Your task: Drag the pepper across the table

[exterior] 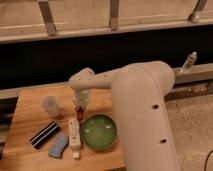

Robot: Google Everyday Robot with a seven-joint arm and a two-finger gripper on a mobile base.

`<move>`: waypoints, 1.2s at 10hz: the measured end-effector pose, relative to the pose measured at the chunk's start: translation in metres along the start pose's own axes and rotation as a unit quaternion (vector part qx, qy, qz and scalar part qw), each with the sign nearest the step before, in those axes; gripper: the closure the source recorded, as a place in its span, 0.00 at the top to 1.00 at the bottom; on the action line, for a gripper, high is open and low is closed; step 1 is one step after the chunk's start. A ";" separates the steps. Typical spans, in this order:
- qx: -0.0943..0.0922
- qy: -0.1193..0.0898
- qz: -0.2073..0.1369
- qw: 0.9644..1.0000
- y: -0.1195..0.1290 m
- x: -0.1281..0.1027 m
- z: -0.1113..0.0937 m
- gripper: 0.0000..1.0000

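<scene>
Your gripper (pixel 80 104) low over table (pixel 30 115) ctr | grip state: can't tell | pepper (pixel 78 111) at its tip, 11 o'clock of green bowl (pixel 99 132), 12 o'clock of white tube (pixel 74 135)

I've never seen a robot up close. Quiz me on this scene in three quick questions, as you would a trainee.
1. True or false: the pepper lies inside the green bowl.
2. Where is the gripper? A) inside the bowl B) low at the pepper, between the clear cup and the bowl C) on the floor
3. Fill in: in the picture, just left of the bowl lies a white ____.
Key: 1 false; 2 B; 3 tube.
</scene>
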State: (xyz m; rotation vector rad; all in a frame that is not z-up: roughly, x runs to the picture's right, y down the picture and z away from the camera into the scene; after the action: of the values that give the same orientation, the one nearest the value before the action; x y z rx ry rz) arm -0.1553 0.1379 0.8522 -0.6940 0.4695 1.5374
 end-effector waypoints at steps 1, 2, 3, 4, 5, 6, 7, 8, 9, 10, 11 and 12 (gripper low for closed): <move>0.004 0.004 -0.001 1.000 0.003 0.003 0.004 0.00; 0.016 0.005 0.000 1.000 -0.003 -0.001 0.009 0.00; 0.026 0.009 0.000 1.000 -0.007 -0.011 0.016 0.00; 0.032 0.010 -0.002 0.999 -0.010 -0.022 0.022 0.00; 0.035 0.008 0.000 0.999 -0.015 -0.033 0.024 0.00; 0.042 0.006 0.004 0.999 -0.022 -0.044 0.025 0.00; 0.048 0.002 0.013 0.999 -0.032 -0.057 0.026 0.00; 0.050 -0.003 0.018 0.999 -0.035 -0.065 0.025 0.00; 0.052 -0.014 0.033 0.998 -0.048 -0.079 0.019 0.00; 0.054 -0.022 0.050 0.997 -0.063 -0.087 0.013 0.00; 0.056 -0.029 0.070 0.996 -0.081 -0.092 0.008 0.00; 0.058 -0.032 0.085 0.994 -0.094 -0.092 0.006 0.00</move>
State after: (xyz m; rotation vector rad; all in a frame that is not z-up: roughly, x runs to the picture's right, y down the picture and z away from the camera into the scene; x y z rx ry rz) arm -0.0633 0.0827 0.9289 -0.5241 0.5754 1.6728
